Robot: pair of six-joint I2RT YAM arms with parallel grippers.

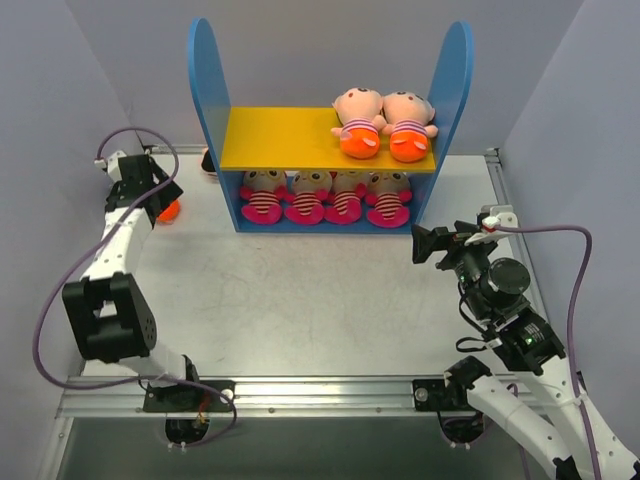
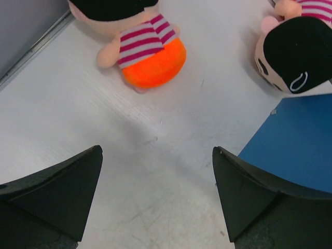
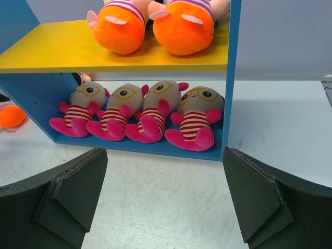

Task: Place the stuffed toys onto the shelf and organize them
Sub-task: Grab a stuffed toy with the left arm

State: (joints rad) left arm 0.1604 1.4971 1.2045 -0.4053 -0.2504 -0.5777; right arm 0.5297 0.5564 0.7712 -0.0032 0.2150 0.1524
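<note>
My left wrist camera shows what the overhead view mostly hides. Two peach-headed plush dolls in striped shirts lie on the white table [image 1: 330,290], outside the tall two-level shelf with blue side panels [image 1: 210,90]. One orange-bottomed doll [image 2: 150,54] lies ahead of my left gripper [image 2: 155,199], near the table's edge by the grey wall [image 2: 26,26]. The black-haired doll [image 2: 295,57] lies just beside the shelf's blue panel. From above, the first shows only as a patch of orange under my wrist and the second as a sliver behind the panel.

My right wrist camera looks straight into the shelf front. Four magenta-bodied striped dolls [image 3: 150,116] sit side by side on the blue base and fill it from panel to panel. On the yellow upper board [image 3: 46,52], two more orange-bottomed dolls [image 3: 150,23] lie together at the right end, and its left part is bare. Bare table lies between my right gripper [image 3: 163,199] and the shelf.

Both grippers stand with their fingers spread wide, holding nothing.
</note>
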